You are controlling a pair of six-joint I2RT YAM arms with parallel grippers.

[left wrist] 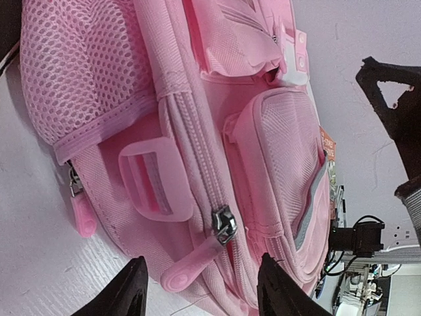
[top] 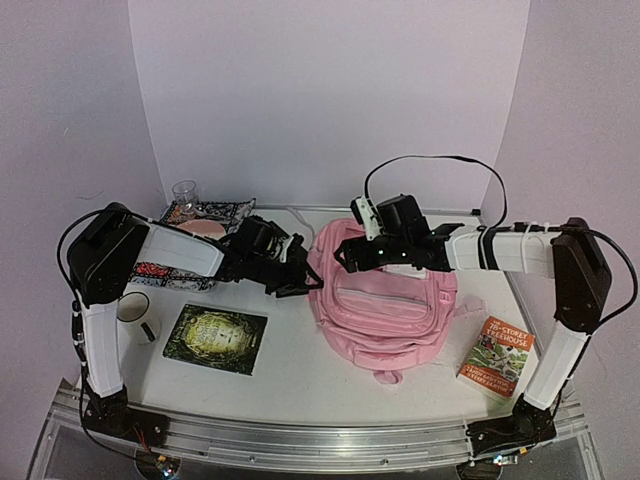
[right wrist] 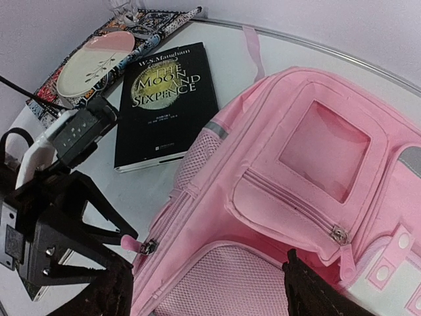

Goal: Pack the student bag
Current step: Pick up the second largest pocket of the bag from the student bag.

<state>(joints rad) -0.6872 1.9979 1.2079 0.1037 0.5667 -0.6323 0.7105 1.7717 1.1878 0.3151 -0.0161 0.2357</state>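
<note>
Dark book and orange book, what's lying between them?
The student bag lies between the dark book and the orange book, bare table either side; the top view shows it.

Top view: the left arm covers the middle of the patterned mat and one side of the mug.

Left wrist view: the backpack is cropped at the top and bottom edges. The orange book shows only as a sliver behind it, title unreadable.

Right wrist view: the glass is cut off at the top edge.
</note>
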